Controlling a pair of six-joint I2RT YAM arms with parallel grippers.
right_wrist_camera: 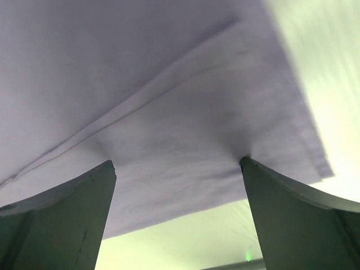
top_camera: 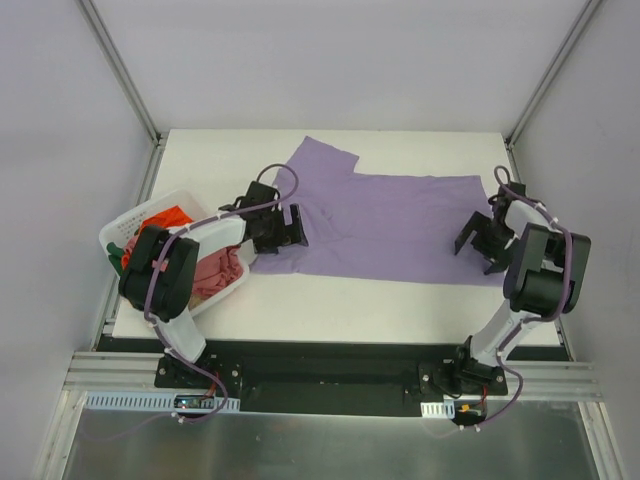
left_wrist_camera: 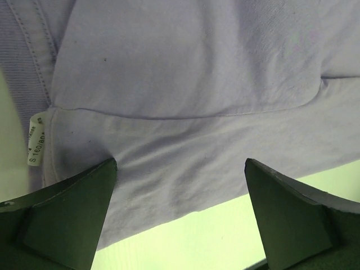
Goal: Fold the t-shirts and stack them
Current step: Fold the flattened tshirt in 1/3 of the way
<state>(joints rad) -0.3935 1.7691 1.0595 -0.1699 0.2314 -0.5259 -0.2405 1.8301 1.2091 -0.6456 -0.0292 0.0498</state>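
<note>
Top external: lavender purple cloth t-shirt is lying spread on the white surface.
Left hand: released, hovering at collar.
Right hand: released at hem; we are preparing a fold.

The shirt on the white counter is plain lavender with no print, and its neck label is white with dark lettering. My left fingers and right fingers are dark grey, almost black. My left arm and right arm are black with white links and purple cables. The basket is white, and in it are an orange-red shirt and a salmon pink shirt
</note>
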